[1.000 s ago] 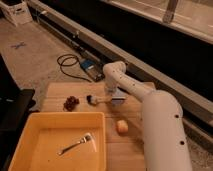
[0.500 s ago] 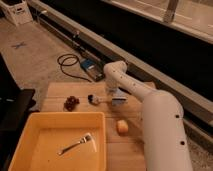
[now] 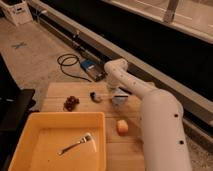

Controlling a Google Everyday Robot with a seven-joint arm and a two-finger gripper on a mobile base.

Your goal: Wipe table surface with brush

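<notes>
While the white arm reaches in from the lower right of the frame, its pincer [image 3: 117, 98] sits low over the far part of the counter [image 3: 132, 150], right of centre, closed on the handle end of the brush [image 3: 99, 96]. The brush lies nearly flat, handle pointing right into the pincer and its dark round head to the left, on or just above the wood; I cannot tell whether the bristles actually touch. Left of the head, a dark bunch of grapes [image 3: 71, 103] rests on the planks, close but apart from it. Below the pincer, nearer the camera, a small orange-yellow piece of food [image 3: 122, 127] lies by itself. A yellow tub [image 3: 20, 150] fills the lower left, with a metal fork [image 3: 76, 144] inside.

The grasp looks done, so the wiping stroke seems to be the step in hand. The next move likely calls for keeping the bristles pressed to the wood and sweeping sideways across bare planks, steering clear of the grapes and the tub's rim.
</notes>
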